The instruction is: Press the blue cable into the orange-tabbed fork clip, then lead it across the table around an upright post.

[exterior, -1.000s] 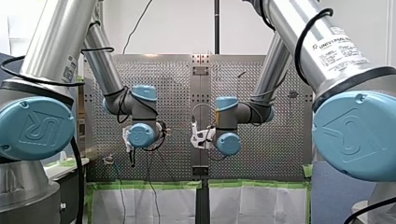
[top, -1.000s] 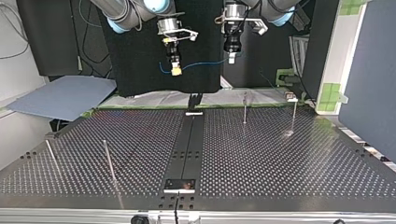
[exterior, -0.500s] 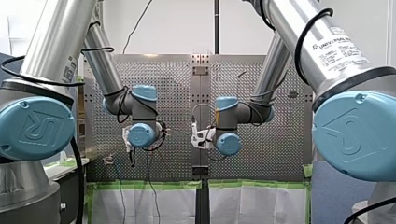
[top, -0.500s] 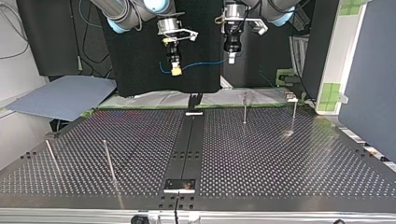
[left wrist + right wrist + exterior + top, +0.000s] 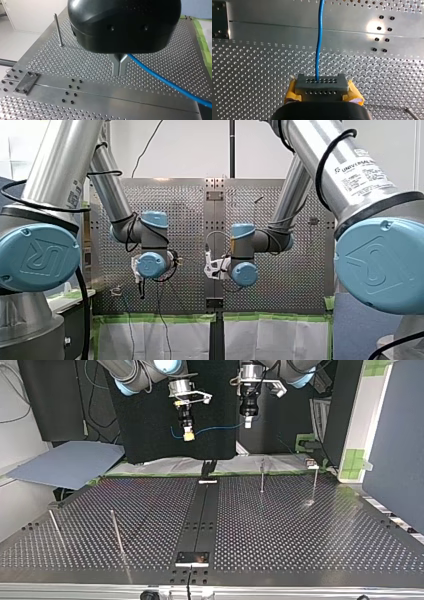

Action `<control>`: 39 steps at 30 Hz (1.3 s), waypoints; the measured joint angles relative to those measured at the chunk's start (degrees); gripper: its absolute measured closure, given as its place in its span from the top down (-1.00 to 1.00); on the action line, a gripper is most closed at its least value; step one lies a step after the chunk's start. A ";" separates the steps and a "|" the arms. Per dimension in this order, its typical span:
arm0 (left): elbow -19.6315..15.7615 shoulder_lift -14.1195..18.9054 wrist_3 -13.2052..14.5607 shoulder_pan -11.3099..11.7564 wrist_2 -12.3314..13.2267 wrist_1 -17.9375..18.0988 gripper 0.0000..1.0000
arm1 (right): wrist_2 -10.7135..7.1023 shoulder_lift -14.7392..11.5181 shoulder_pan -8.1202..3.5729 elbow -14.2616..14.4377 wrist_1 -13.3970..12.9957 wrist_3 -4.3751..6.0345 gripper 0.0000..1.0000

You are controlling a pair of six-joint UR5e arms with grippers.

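Observation:
The thin blue cable (image 5: 215, 429) hangs in a shallow sag between my two grippers, high above the far edge of the table in the top view. My left gripper (image 5: 248, 422) has its metal fingers (image 5: 119, 67) pressed together, and the cable (image 5: 170, 85) runs out sideways from them. My right gripper (image 5: 188, 435), with yellow pads (image 5: 292, 91), is shut around a grey perforated block (image 5: 321, 85). The cable (image 5: 319, 40) leaves that block straight ahead, and a short tail (image 5: 173, 435) shows beyond this gripper. A small fixture with a reddish tab (image 5: 116, 291) sits at the table's left in the front view.
Thin upright posts stand on the perforated table (image 5: 300, 530): two at the top view's right (image 5: 262, 475) (image 5: 315, 482) and two at its left (image 5: 116, 532) (image 5: 55, 527). A dark centre rail (image 5: 202, 515) with a small plate (image 5: 192, 558) divides the table.

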 joint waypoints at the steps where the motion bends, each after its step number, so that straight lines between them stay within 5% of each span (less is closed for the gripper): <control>1: 0.00 0.00 0.00 0.00 0.00 0.00 -1.00 | 0.00 0.00 0.00 0.00 0.00 0.00 -1.00; 28: -0.01 -0.01 0.03 -0.04 0.00 0.01 -1.00 | 0.00 0.00 0.00 0.00 0.00 0.00 -1.00; 39: -0.25 -3.19 0.60 -0.43 -0.09 0.17 -1.00 | 0.08 0.00 0.00 0.09 0.01 0.00 -1.00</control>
